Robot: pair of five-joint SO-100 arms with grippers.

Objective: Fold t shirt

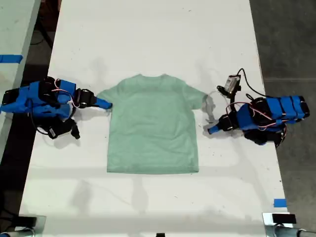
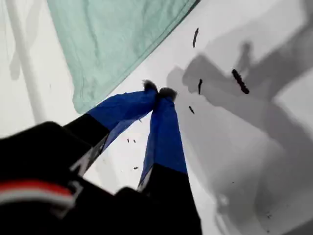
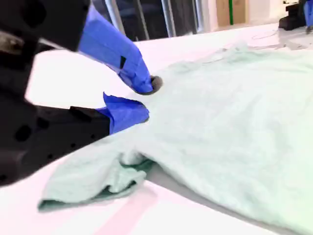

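my first gripper [image 2: 159, 93] has its blue jaws pinched together at the tips on nothing, hanging over bare white table [image 2: 254, 161] just beside a sleeve edge of the t shirt [image 2: 117, 44]. it seems to be the arm at the exterior view's right, though the match is loose. my second gripper [image 3: 142, 100] stands a little apart, jaws one above the other with a small gap between the tips, right at the sleeve on the exterior view's left; whether the lower jaw is under the cloth or only resting on it i cannot tell from this angle. the t shirt lies flat and spread in the middle of the table, neck toward the far edge in the exterior view, with that sleeve's edge bunched and rumpled near my second gripper. the risk i see: closing on that crumpled bit may catch only one layer, or a wrinkle, so the sleeve would slip or drag the body askew. my first gripper, shut and off the cloth, would simply push the fabric unless it opens first.
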